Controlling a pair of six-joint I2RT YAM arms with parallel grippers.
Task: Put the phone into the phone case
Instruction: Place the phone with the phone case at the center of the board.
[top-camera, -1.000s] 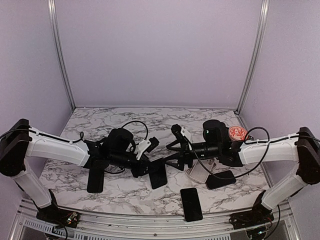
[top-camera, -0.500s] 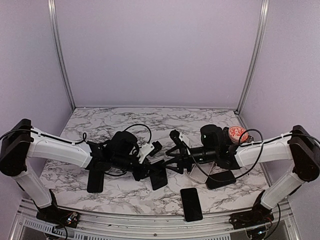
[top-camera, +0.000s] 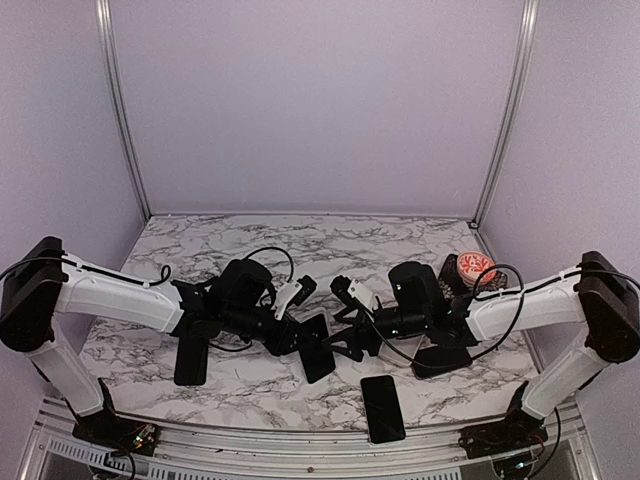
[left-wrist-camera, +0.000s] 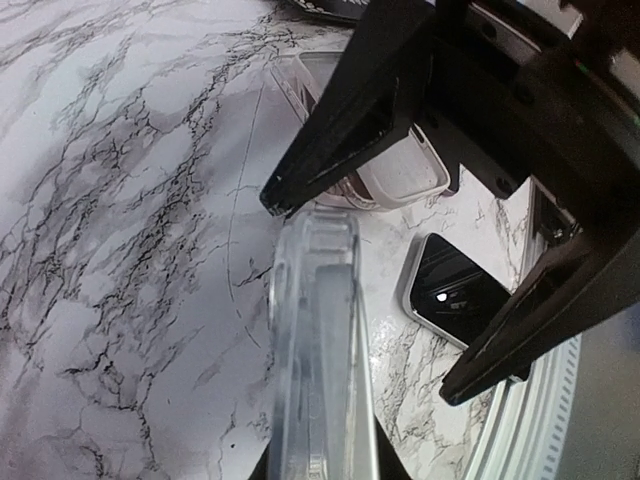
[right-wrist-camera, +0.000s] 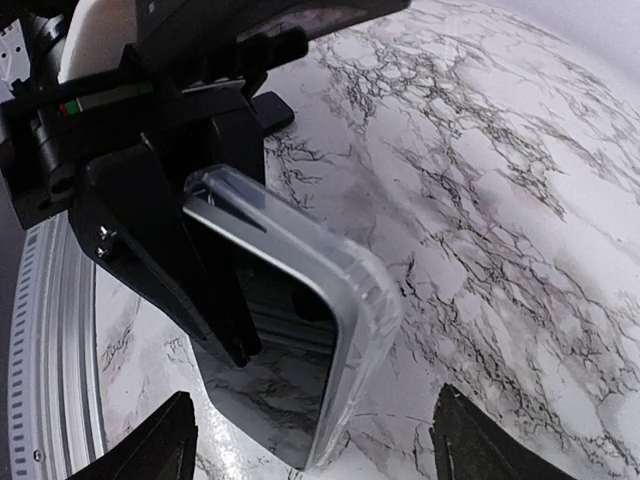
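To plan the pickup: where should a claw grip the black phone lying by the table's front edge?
Probably its two long edges, near the middle, from straight above: the phone lies flat, and its width is the narrower span.

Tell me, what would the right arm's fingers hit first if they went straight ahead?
Probably the clear phone case held in the left fingers, just ahead between the open right fingers, though depth is unclear.

Looks like a robotics lab test booth, not anyone's home. Plain lilac walls (top-camera: 320, 100) sit inside aluminium frame posts (top-camera: 118, 110). There's a marble-print tabletop (top-camera: 200, 240), and a left arm (top-camera: 110, 295) and right arm (top-camera: 530, 300) mounted by the metal front rail (top-camera: 300, 440), with loose cables (top-camera: 270, 250) trailing.
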